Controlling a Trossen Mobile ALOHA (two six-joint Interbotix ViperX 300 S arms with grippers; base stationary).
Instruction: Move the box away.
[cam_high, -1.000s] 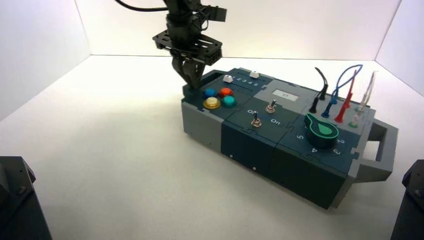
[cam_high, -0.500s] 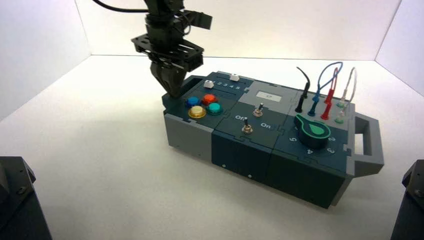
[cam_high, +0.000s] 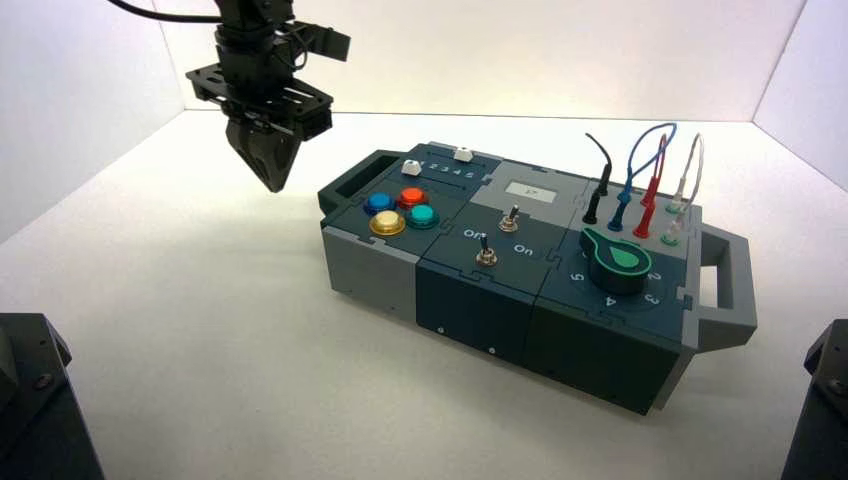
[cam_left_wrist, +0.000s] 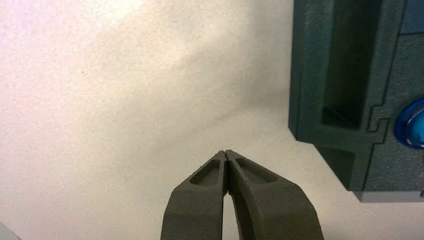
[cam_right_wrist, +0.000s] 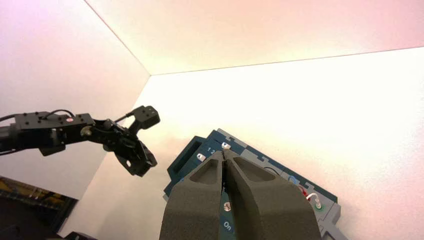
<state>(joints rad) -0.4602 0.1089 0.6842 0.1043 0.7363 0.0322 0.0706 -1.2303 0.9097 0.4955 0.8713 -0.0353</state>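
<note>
From above, the box (cam_high: 535, 270) sits angled on the white surface (cam_high: 200, 320), right of centre, its dark-teal handle (cam_high: 352, 183) at the far-left end. The left pincer (cam_high: 272, 172) hangs in the air to the left of that handle, clear of it, fingers pressed together and pointing down. The right arm waits at the near right edge.

At the left wrist, the left pincer (cam_left_wrist: 226, 152) tips meet over bare surface, with the box's handle end (cam_left_wrist: 345, 75) off to one side.

At the right wrist, the right pincer (cam_right_wrist: 223, 153) looks closed, tips together, though the box (cam_right_wrist: 200, 155) behind it is largely hidden.
</note>
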